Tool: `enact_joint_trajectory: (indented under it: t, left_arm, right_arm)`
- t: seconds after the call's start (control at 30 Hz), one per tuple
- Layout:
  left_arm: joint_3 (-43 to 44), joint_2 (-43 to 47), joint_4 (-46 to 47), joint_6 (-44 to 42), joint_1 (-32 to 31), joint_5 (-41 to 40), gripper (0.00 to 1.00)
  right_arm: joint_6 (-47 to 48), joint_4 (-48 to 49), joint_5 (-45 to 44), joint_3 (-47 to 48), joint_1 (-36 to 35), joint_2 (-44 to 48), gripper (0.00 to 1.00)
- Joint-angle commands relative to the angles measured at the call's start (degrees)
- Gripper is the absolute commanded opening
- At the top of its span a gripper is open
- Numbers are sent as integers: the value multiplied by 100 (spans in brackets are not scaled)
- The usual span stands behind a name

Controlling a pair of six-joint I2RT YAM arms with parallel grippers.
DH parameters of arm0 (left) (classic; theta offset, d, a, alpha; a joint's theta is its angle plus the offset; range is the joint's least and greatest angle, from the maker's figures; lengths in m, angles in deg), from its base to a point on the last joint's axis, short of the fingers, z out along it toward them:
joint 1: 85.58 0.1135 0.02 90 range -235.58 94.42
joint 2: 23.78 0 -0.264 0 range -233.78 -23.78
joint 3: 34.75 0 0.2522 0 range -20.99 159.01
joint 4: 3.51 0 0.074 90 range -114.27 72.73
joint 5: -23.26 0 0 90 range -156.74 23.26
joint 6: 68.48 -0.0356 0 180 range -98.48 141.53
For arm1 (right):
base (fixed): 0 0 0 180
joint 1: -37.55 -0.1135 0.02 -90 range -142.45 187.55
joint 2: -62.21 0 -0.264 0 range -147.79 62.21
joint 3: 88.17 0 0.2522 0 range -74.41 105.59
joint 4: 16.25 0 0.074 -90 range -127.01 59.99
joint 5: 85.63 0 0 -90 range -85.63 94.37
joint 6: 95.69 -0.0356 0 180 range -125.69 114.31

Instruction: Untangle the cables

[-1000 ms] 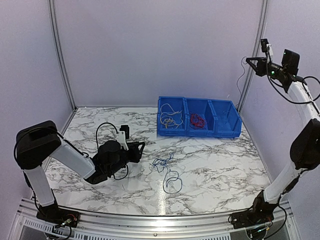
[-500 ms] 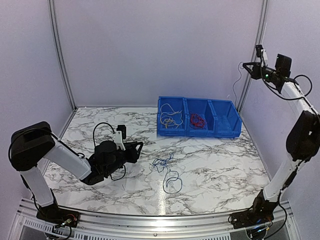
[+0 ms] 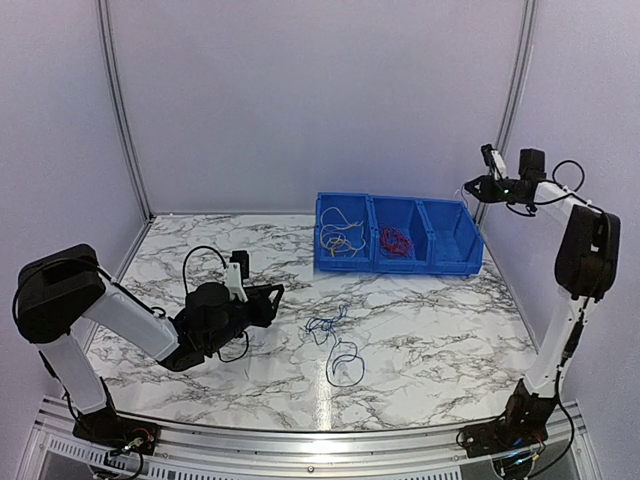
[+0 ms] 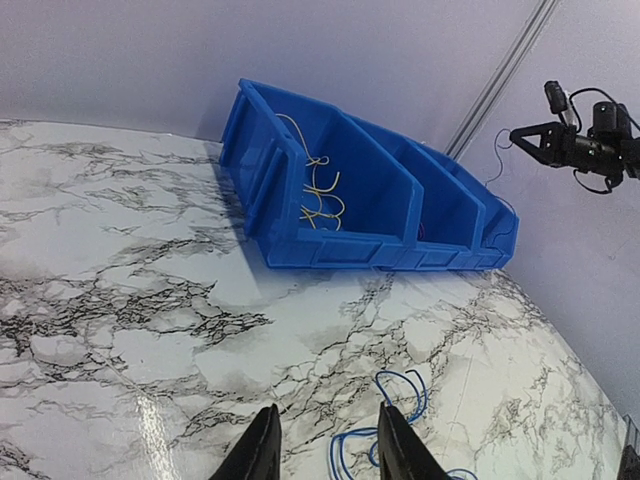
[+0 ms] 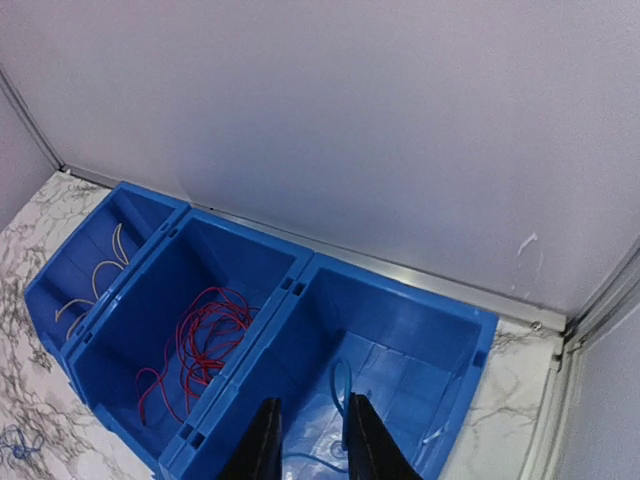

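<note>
Top view, bins: blue bins (image 3: 400, 264) sitting at the table's (image 3: 450, 330) 1 o'clock, holding yellow-white cables (image 3: 340, 240) in the 9 o'clock compartment and red cables (image 3: 395, 241) in the centre one.
Top view, table: dark blue cables (image 3: 336, 345) lying loose at 6 o'clock of the bins.
Left wrist view: left gripper (image 4: 325, 455) hovering half open, gripping nothing, with the dark blue cables at its 1 o'clock.
Right wrist view: right gripper (image 5: 310, 440) hanging over the 3 o'clock compartment, its fingers slightly parted and clamping nothing; light blue cable (image 5: 340, 385) showing inside.
</note>
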Motion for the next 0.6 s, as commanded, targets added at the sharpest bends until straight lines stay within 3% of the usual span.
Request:
enact_joint_trajectory:
  t: [0.0, 0.1, 0.33, 0.43, 0.57]
  left_arm:
    - [-75, 89, -33, 13, -11, 39, 35]
    - [-68, 78, -106, 10, -13, 73, 36]
    - [-67, -42, -199, 119, -8, 200, 37]
    - [-11, -158, -338, 258, -15, 396, 38]
    - [134, -376, -617, 494, -8, 816, 38]
  right_arm:
    - [364, -380, -539, -387, -109, 190, 36]
    - [330, -529, -852, -626, -117, 533, 44]
    - [300, -509, -891, -1512, -293, 1700, 49]
    - [473, -604, -982, -1901, -650, 2077, 49]
    - [869, -404, -145, -2750, -1535, 2477, 45]
